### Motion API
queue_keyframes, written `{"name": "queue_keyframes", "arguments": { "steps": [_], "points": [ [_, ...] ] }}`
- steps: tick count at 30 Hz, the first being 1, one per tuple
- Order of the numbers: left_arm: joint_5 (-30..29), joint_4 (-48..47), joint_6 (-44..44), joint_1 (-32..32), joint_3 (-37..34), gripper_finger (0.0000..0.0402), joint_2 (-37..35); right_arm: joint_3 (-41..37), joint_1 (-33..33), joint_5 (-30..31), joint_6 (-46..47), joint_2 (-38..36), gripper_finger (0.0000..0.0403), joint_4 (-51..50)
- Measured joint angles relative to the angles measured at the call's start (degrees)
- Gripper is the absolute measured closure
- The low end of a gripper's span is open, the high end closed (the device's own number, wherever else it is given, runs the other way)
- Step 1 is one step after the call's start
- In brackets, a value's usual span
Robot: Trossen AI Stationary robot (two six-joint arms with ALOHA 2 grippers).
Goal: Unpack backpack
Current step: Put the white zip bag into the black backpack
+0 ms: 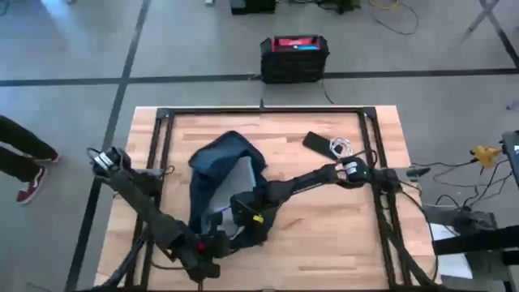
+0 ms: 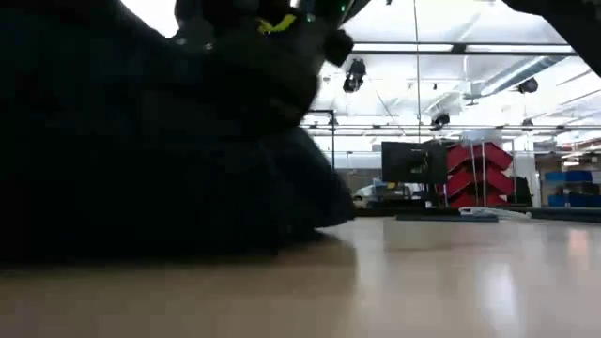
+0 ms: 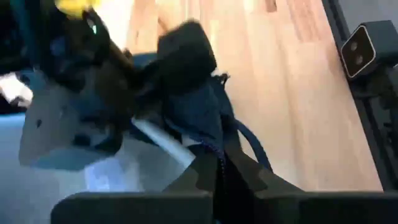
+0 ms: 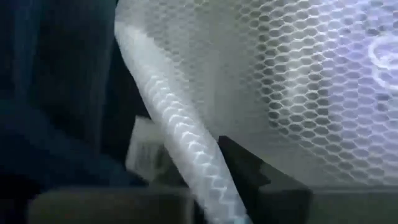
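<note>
1. Backpack: one dark blue soft bag lies on the wooden table, a bit left of the middle, with its pale inside showing.
2. One right gripper reaches into the open bag near its front edge. Its wrist view shows white mesh lining and a white tag right up close. Its fingers are just slightly apart.
3. One left gripper is at the front edge of the bag. Its fingers are squeezed together on the blue cloth beside a pale edge.
4. Two dark arms come over the table, one from each side.
5. One flat black thing lies on the table near the far right corner, with one small bunch of white cord just beside it.
6. One black box with a red top sits on the grey floor past the far edge of the table.
7. One person's leg with a red and white shoe stands on the floor to the left.
8. Red shelves and ceiling lights show in the room behind.
</note>
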Motion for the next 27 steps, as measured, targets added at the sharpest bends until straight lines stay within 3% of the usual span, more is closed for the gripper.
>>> {"name": "queue_keyframes", "arguments": {
  "steps": [7, 12, 14, 18, 20, 23, 27],
  "points": [
    [-0.1, -0.1, -2.9, -0.3, -0.6, 0.0402, 0.6, 6.5, 0.6, 0.5, -8.0, -4.4, 0.0209, -10.3],
    [0.2, -0.4, -4.7, -1.1, -0.8, 0.0402, 0.8, 7.1, 0.6, 0.8, -11.1, -7.6, 0.0177, -13.8],
    [0.3, -1.1, -5.9, -2.1, -0.8, 0.0402, 0.7, 6.7, 0.6, 4.6, -10.9, -8.0, 0.0183, -16.3],
    [0.2, -6.1, -10.4, -4.5, -0.9, 0.0402, 0.2, 6.1, 0.6, 22.0, -11.3, -8.0, 0.0214, -23.5],
    [0.2, -12.0, -14.9, -5.8, -0.9, 0.0402, -0.2, 5.2, 0.0, 27.1, -11.4, -8.0, 0.0227, -23.3],
    [-1.5, -25.0, -25.0, -8.2, -0.9, 0.0402, -1.3, 2.4, -1.2, 24.0, -11.5, -8.0, 0.0241, -19.4],
    [-17.5, -37.1, -42.5, -13.8, -1.7, 0.0402, -2.6, -3.5, -2.8, 11.9, -11.8, -7.9, 0.0255, -8.7]
  ]
}}
